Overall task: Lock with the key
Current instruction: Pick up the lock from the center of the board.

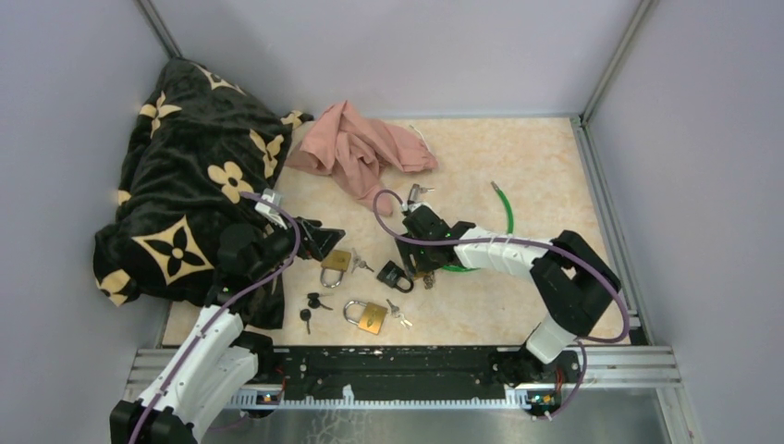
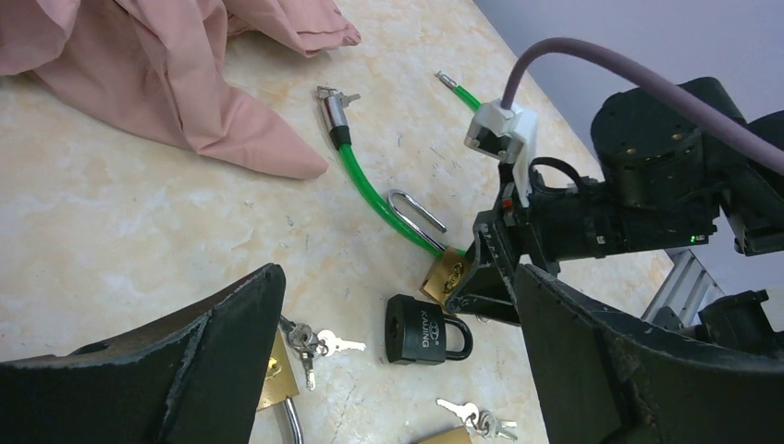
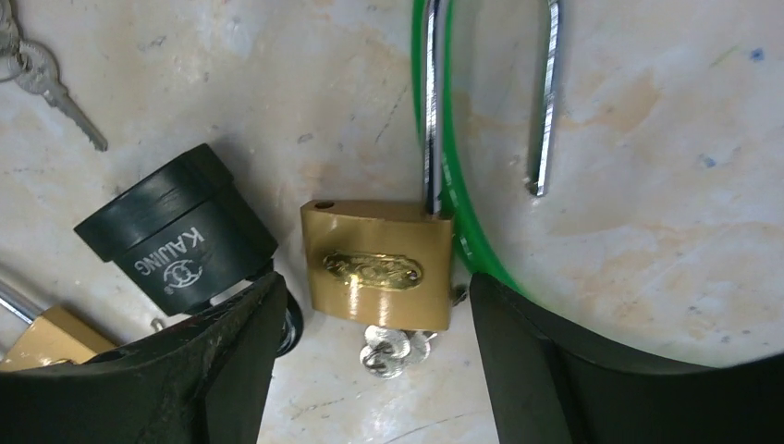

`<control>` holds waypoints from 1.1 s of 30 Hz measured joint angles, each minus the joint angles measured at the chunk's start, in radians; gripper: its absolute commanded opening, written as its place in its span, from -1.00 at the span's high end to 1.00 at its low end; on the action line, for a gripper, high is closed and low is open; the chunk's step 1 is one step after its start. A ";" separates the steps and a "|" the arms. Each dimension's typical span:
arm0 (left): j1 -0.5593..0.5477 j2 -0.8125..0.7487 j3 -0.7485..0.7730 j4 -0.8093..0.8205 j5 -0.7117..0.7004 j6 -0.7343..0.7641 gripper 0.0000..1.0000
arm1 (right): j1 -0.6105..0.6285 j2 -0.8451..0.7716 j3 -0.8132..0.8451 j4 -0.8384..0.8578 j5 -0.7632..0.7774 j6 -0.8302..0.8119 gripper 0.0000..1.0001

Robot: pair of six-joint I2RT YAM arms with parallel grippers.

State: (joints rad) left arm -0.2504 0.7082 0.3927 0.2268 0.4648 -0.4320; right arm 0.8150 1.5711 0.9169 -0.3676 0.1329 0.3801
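Brass padlock [image 3: 377,268] lies flat on pale marbled tabletop, oval badge facing up. Chrome shackle [image 3: 545,92] open: one leg seated in body, other swung free. Silver keys [image 3: 393,347] protrude from beneath bottom edge; insertion unclear.

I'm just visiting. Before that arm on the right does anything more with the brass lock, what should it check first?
1. Right gripper around brass padlock: ok, one finger each side.
2. Padlock gripped: not ok, gaps on both sides.
3. Shackle shut: not ok, free end is out.
4. Key seated in padlock: cannot tell, keys show below it.
5. Left gripper free: ok, open, holding nothing.
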 measured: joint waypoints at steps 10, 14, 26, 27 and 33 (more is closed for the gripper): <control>0.000 -0.002 -0.010 0.002 0.021 -0.001 -0.98 | 0.032 0.118 0.064 -0.035 0.050 0.015 -0.31; 0.000 -0.002 -0.011 0.004 0.024 -0.001 -0.97 | 0.082 0.169 0.126 -0.080 0.114 0.017 -0.39; 0.000 -0.005 -0.017 0.032 0.081 0.037 -0.92 | 0.056 0.162 0.103 -0.026 0.064 0.028 1.00; 0.001 -0.004 -0.021 0.048 0.122 0.077 -0.91 | 0.055 0.160 0.100 -0.022 0.061 0.021 1.00; 0.004 0.058 0.051 -0.114 0.478 0.687 -0.80 | 0.040 0.059 -0.033 0.104 -0.035 -0.064 1.00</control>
State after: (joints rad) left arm -0.2466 0.7658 0.4435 0.1123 0.9428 0.2554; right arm 0.8551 1.6299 0.8841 -0.2634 0.0978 0.3157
